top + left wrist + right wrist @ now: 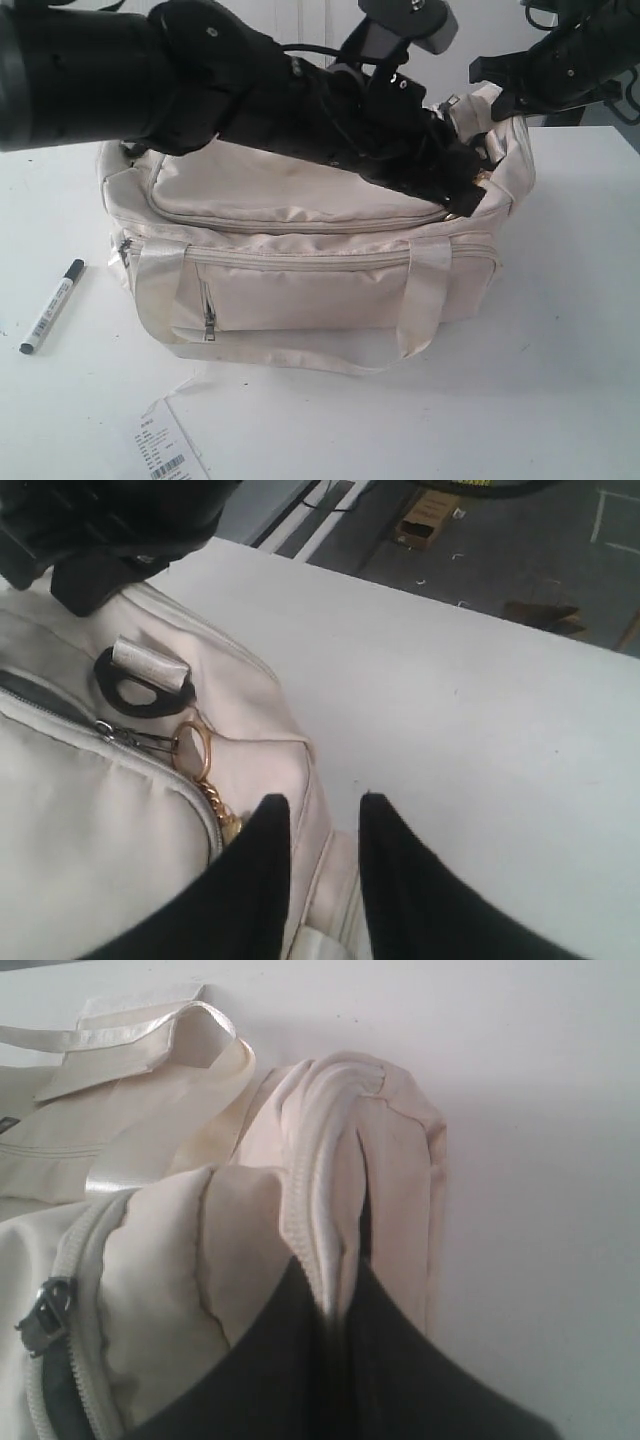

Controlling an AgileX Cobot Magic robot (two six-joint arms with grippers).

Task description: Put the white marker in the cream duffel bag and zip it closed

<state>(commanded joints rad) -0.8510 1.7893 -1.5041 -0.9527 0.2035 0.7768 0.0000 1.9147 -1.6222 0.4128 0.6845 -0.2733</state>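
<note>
The cream duffel bag [300,270] stands in the middle of the white table. The white marker [50,306] with its black cap lies on the table to the bag's left, far from both grippers. My left arm reaches across the bag's top to its right end, where the left gripper [320,805] is open over the end seam, beside the gold zipper ring [194,750]. My right gripper [332,1285] is shut on a raised fold of the bag's end fabric [345,1130]. The zipper slider [42,1315] shows a dark slit beside it.
A white paper tag [165,450] with a barcode lies at the table's front edge. A black strap ring [135,685] sits on the bag's end. The bag's webbing handles [425,290] hang down its front. Bare table [470,730] lies to the right of the bag.
</note>
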